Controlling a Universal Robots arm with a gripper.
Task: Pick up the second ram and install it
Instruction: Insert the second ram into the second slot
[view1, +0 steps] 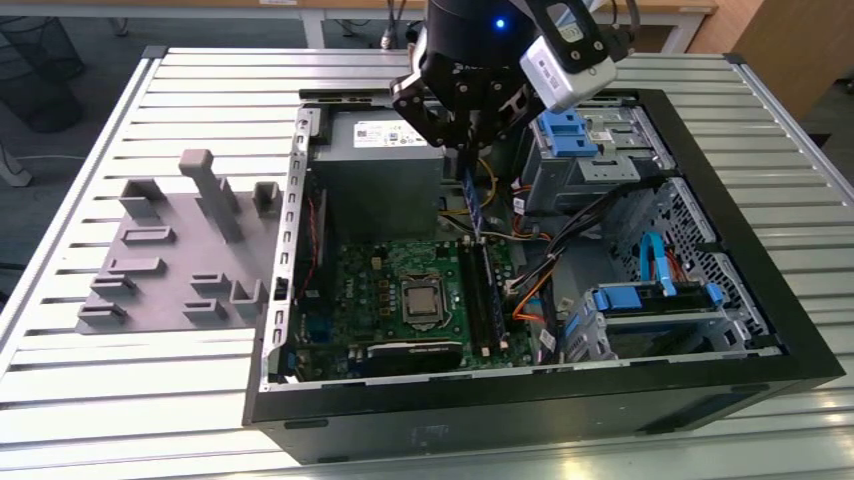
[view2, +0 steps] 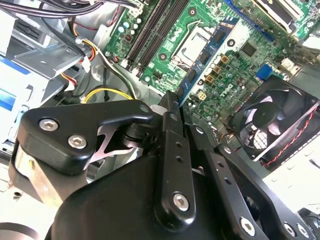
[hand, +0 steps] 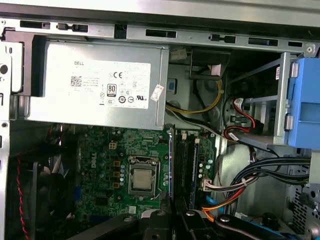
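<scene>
Gray fixture tray (view1: 167, 250) beside open computer case (view1: 747, 300).

second ram (hand: 170, 160): thin dark stick, edge-on, upright at lower centre frame in the first wrist view, above the board's slots.

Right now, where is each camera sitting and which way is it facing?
Exterior view: off the arm, above, looking down at the open computer case on the slatted table; the arm and claw show, holding the ram.
First wrist view: on the arm, facing the power supply and motherboard; claw links at the edge.
Second wrist view: on the arm, behind the claw, facing the motherboard.
All share the motherboard's processor socket.
</scene>
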